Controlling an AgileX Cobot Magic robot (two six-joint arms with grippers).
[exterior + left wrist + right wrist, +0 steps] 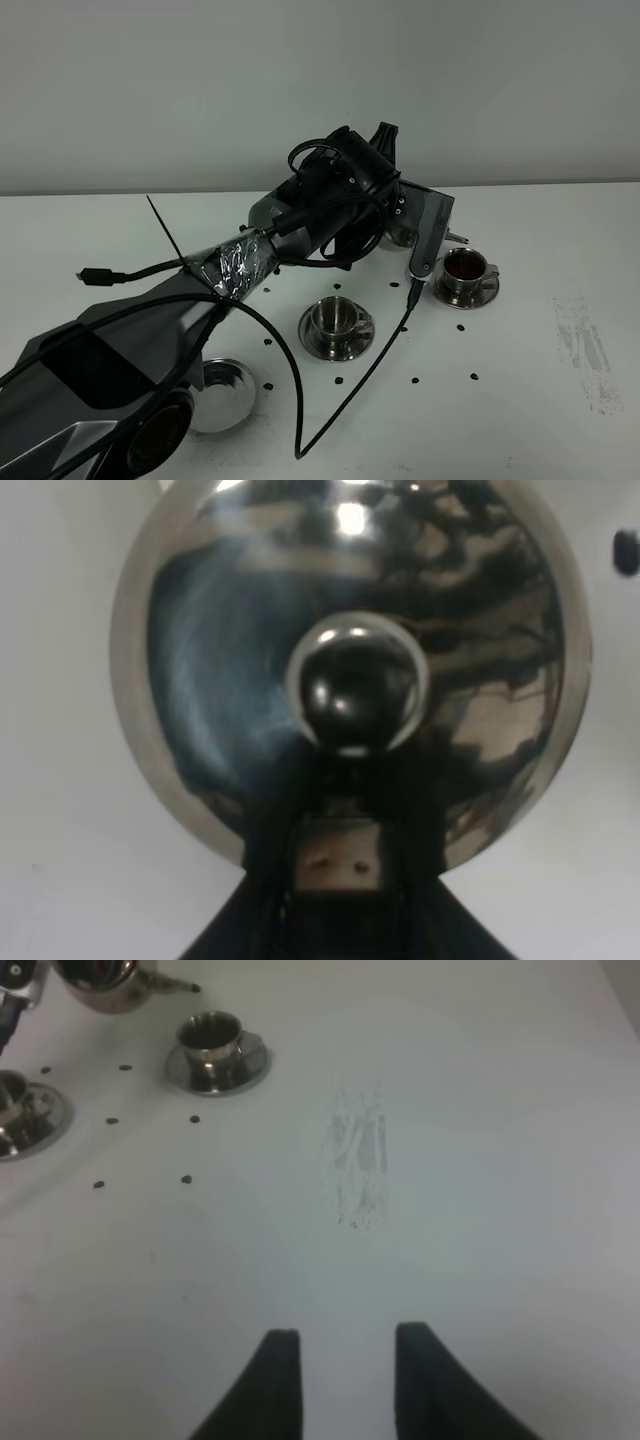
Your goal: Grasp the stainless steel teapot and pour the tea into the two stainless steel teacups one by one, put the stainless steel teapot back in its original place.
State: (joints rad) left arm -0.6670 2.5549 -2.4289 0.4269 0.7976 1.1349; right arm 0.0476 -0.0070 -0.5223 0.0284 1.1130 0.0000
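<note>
Steadiness mattered: your left fingers (262,912) were clenched on the shiny round stainless steel teapot (350,660), held just beside the small tea-filled steel cup (465,266); you needed a slow tilt there. Right fingers (275,1390) stood parted, empty.

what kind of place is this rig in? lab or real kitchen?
Probably a lab bench, not a kitchen: bare white table, plain grey wall, black dots marked on the table, tape around the arm.
</note>
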